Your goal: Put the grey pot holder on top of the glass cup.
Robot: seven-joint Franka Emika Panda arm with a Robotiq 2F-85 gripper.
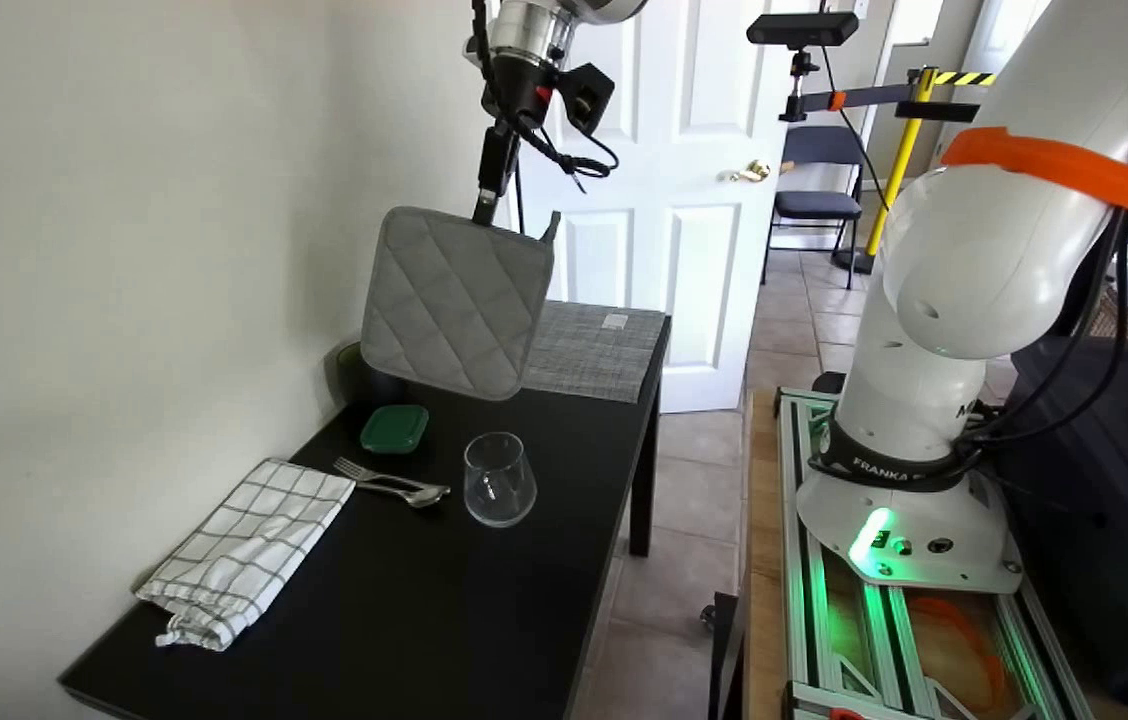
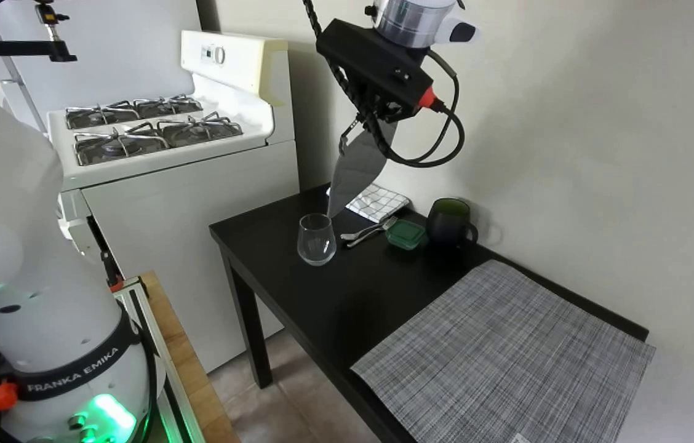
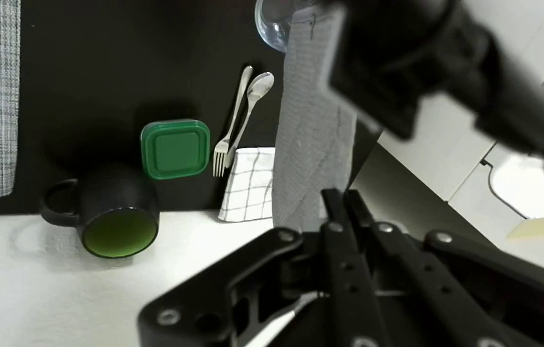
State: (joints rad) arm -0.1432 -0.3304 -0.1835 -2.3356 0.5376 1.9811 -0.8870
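The grey pot holder (image 1: pixel 459 303) is matt quilted cloth with stitched seams, and the glass cup (image 1: pixel 500 485) is smooth, clear and glossy. The fork (image 3: pixel 221 148) and spoon (image 3: pixel 260 85), 2 alike in finish, are polished metal; the green box (image 3: pixel 175 149) has the sheen of smooth plastic, and the mug (image 2: pixel 448 223) looks matt outside. The checked cloth (image 1: pixel 254 540) is creased fabric, the mat (image 2: pixel 507 363) coarsely woven and dull, the table (image 1: pixel 414 610) smooth, and the gripper (image 3: pixel 343 195) matt with shiny metal screws (image 3: pixel 169 316).

Quilted grey pot holder (image 1: pixel 457 305), square with rounded corners, hangs from the jaws by its top edge. Clear, round-bowled glass cup (image 1: pixel 500 482) stands upright on the tabletop (image 1: pixel 404 610), lower than the jaws.
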